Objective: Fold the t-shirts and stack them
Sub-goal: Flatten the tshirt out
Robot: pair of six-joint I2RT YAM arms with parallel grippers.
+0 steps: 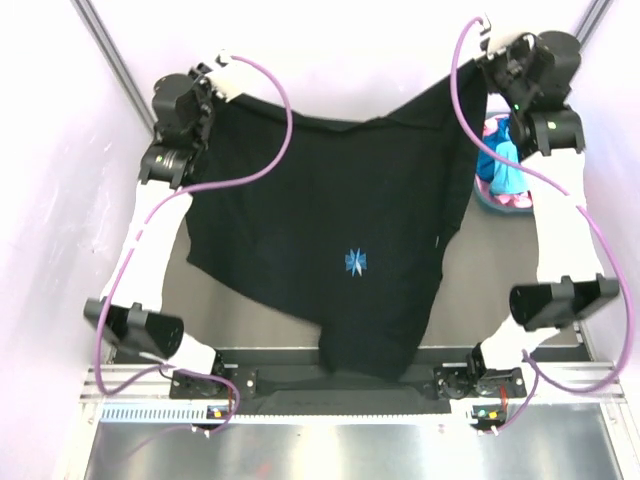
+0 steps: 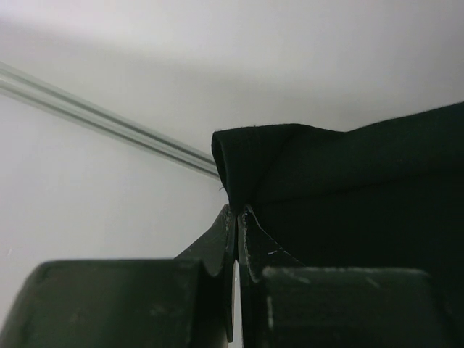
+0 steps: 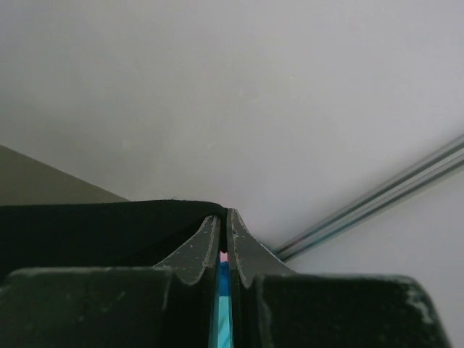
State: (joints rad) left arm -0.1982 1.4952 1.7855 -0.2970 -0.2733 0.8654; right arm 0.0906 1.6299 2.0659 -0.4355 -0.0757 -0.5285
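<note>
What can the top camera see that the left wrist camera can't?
Only the top camera: the whole black t-shirt stretched between both arms, its blue star logo, the right gripper shut on the far right corner, and a pile of colourful shirts beside it. Only the left wrist camera: a close look at the fingertips pinching the cloth, with a small fold bunched just above them. Both: the black t-shirt and the left gripper shut on its corner.
</note>
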